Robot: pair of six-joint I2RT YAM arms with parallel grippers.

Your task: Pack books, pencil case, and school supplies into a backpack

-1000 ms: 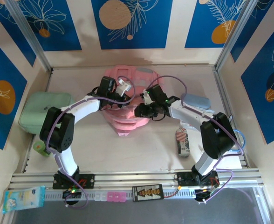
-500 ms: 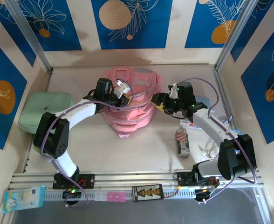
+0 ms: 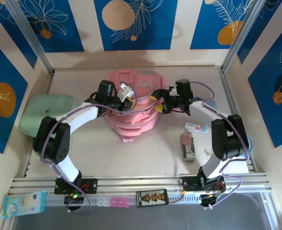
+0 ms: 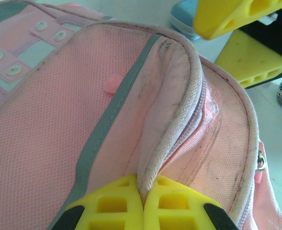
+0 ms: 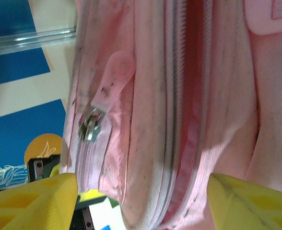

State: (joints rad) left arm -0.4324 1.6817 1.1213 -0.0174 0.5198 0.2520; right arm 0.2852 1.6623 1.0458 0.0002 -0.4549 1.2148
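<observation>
Blue-panelled walls round a pale surface [image 3: 146, 153]. Toward its far edge, at the middle: pink backpack [image 3: 131, 122], lying flat, an arm reaching in from each side. Left gripper [image 4: 143, 194] pressed together on a fold of the backpack's rim fabric, holding it up. Right gripper [image 5: 141, 191] spread wide, pinching nothing, straddling the backpack's right side. Pencil case [image 4: 182, 17] off the backpack's right, toward the right edge; flag pack [image 3: 188, 140] closer to the near edge, both outside the backpack. Probably opening the backpack, packing not yet begun.

Hinges on the zip pull [image 5: 111, 79]: ahead of the right gripper and off toward one of its fingers [image 5: 30, 196], hanging from its slider [image 5: 89, 125], zip track running straight away, lengthwise between the fingers. Right arm clearly nearer, left occupied with the fold.

From the right wrist: pull and teeth close up. From the left wrist: the pinched fold, right fingers [image 4: 249, 62] just beyond the rim. From above: how both arms come in.
</observation>
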